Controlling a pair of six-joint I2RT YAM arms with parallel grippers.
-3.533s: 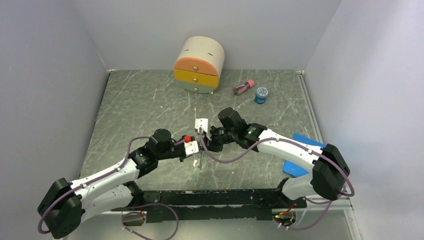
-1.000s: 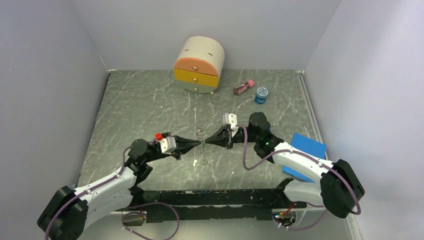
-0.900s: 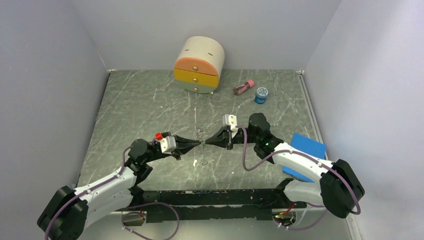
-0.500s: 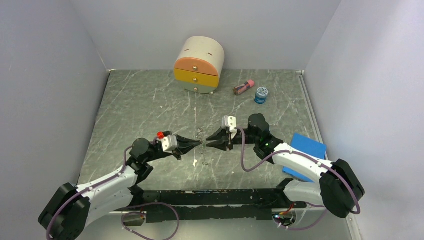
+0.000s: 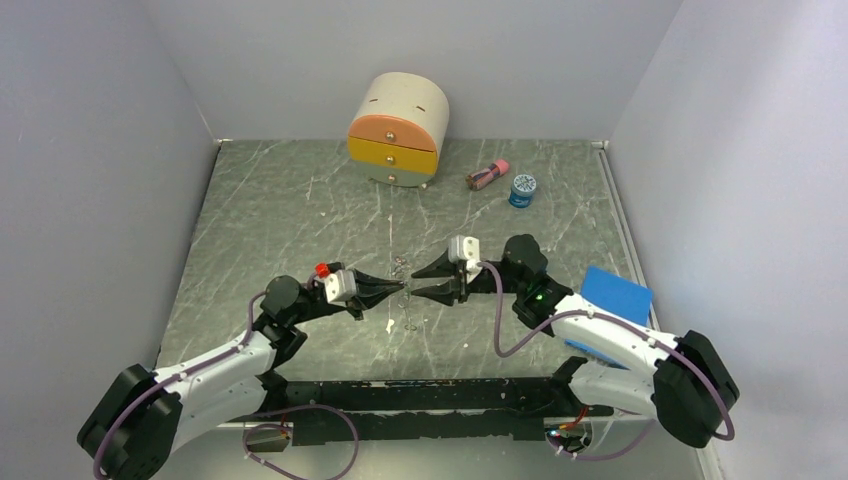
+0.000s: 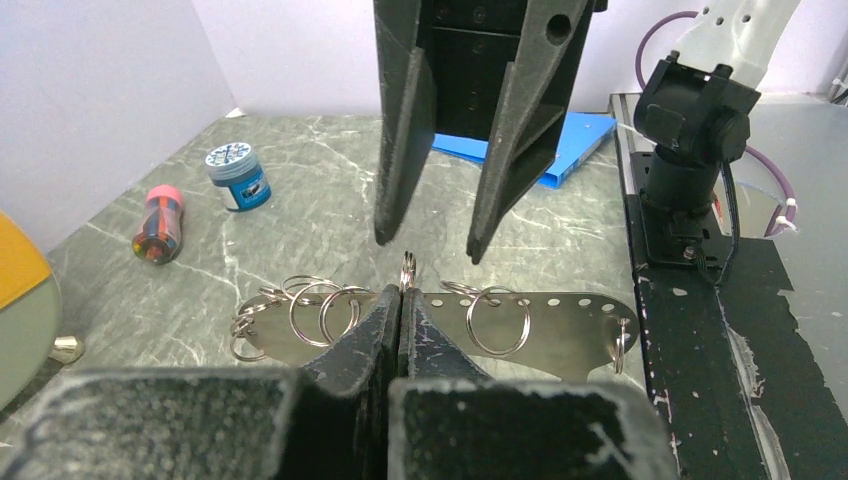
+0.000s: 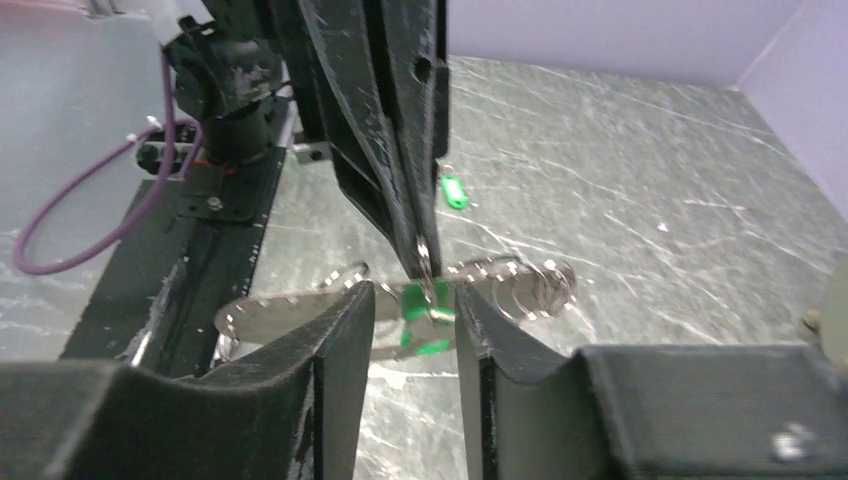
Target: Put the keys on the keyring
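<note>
Pinching keyring (image 6: 408, 268) in left gripper (image 6: 399, 300); right gripper (image 5: 413, 281) agape.

keyring (image 6: 408, 268) between pincers, above plate (image 6: 560, 318)

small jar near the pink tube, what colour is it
Blue, with a white-and-blue patterned lid; the small jar shows best in the left wrist view.

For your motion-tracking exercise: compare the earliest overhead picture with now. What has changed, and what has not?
Both arms drew apart. The right gripper has opened and backed off; the left gripper stays shut on the thin silvery keyring. The round drawer box, pink tube and blue jar stayed put.
</note>
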